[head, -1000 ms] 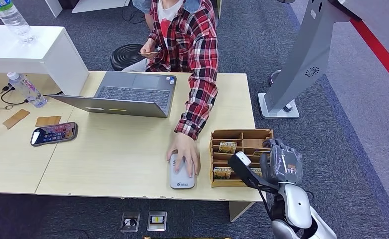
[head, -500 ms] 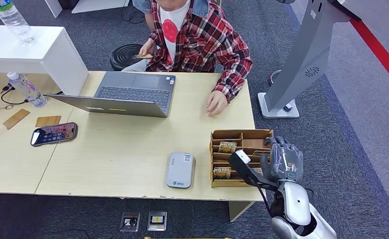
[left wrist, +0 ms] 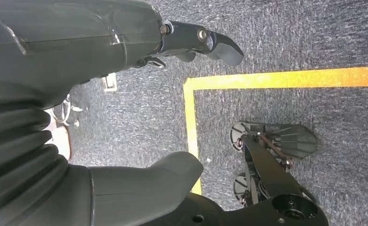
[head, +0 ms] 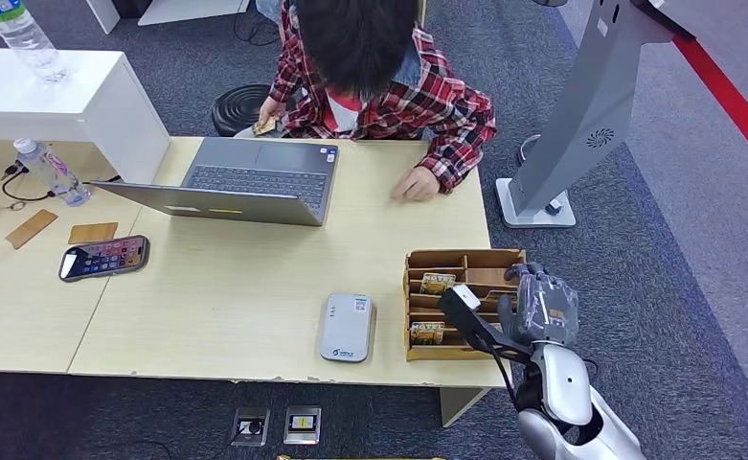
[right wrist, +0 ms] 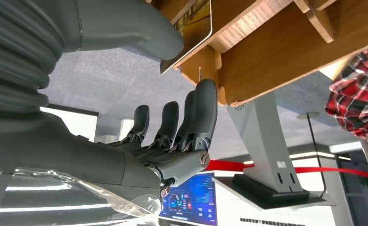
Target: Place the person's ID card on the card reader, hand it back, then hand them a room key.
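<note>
I see my right hand [head: 540, 309], fingers apart and empty, just right of the wooden card box [head: 464, 261], key cards [head: 437, 284] lying to its left.

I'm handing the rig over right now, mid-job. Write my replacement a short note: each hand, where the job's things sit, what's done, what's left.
Right hand: raised at the right side of the wooden card box, fingers apart, holding nothing; a room key card lies close by its thumb.
Left hand: hanging down over the carpet, holding nothing.
Card reader: on the table left of the box, nothing on it.
Person: seated behind the laptop, holding a small card in one hand, possibly the ID.
Done: judging from the bare reader, the ID step looks finished.
Left: pick a key card from the box and hand it over.
</note>
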